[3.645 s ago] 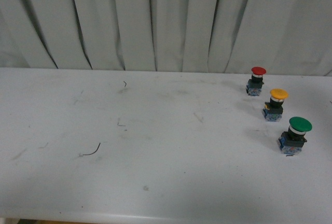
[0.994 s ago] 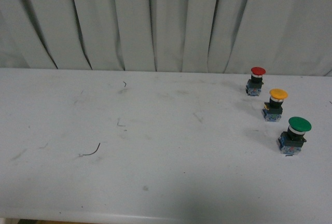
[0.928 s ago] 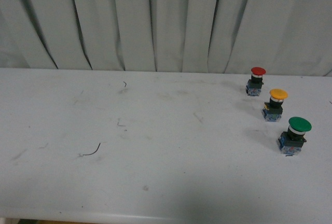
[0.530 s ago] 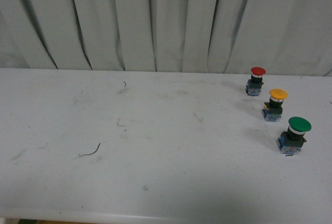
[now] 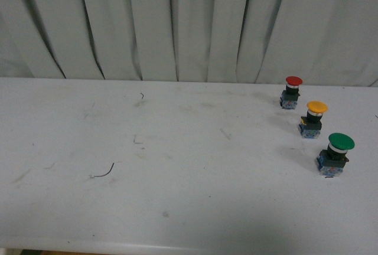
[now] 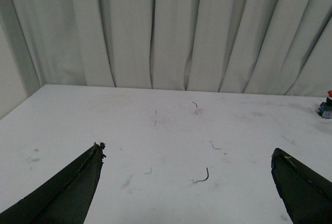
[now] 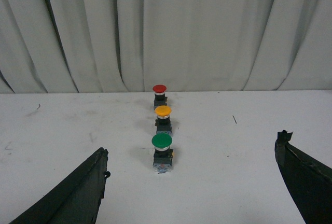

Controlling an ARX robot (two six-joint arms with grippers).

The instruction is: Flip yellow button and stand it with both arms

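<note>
So, the pleated grey curtain (image 5: 189, 25) fills the whole back of the scene, and in front of it runs the white table (image 5: 177, 208), scuffed and marked. A thin dark curl of wire (image 5: 105, 172) lies on it toward the left side. Over on the right, three push-buttons stand upright in a slanted row, each cap up, close to one another but not touching. Nearest is the green button (image 5: 335, 154), the biggest of the three. Behind it, in the middle, is the yellow button (image 5: 313, 118), standing on its blue block with the orange-yellow cap on top. Farthest back is the red button (image 5: 291, 92), the smallest. Neither arm shows from the front. The left gripper (image 6: 189, 156) is spread wide above bare tabletop, nothing between its fingers. The right gripper (image 7: 192, 154) is spread wide too, empty, facing the row of buttons from a little way off.
</note>
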